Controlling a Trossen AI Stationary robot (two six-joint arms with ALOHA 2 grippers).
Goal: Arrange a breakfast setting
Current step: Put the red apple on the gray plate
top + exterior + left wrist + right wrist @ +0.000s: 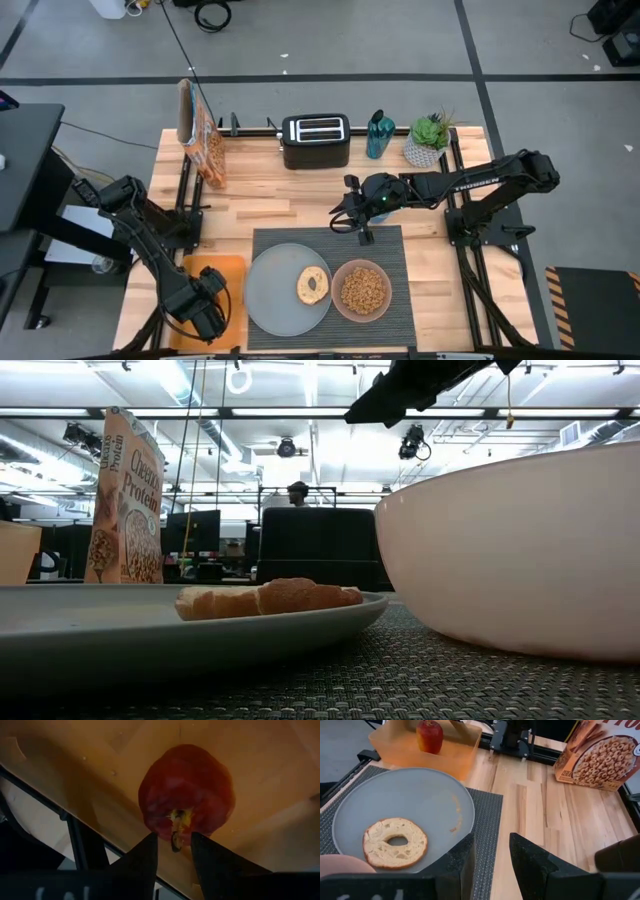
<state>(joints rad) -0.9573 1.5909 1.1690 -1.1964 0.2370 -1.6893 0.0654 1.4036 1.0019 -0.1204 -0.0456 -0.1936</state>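
Note:
The dark ribbed placemat [330,285] holds the pale grey plate [270,300] with the bagel [313,286] on it, and the pink bowl [362,290] full of tan cereal. The red apple [187,790] stands stem up in the orange tray [455,755]. My left gripper [174,845] points down over the apple's top, its fingers close together on either side of the stem. My right gripper [491,850] hovers empty over the placemat's far edge, fingers close together. No spoon shows. My left gripper comes at the apple from above, with its fingertips [150,842] by the stem hollow [177,817]. I cannot tell whether they touch the apple. The apple rests on the tray floor.
Along the table's far edge stand a cereal box [200,135], the black toaster [315,140], a teal bottle [378,135] and a potted plant [430,140]. Bare wood lies between them and the placemat.

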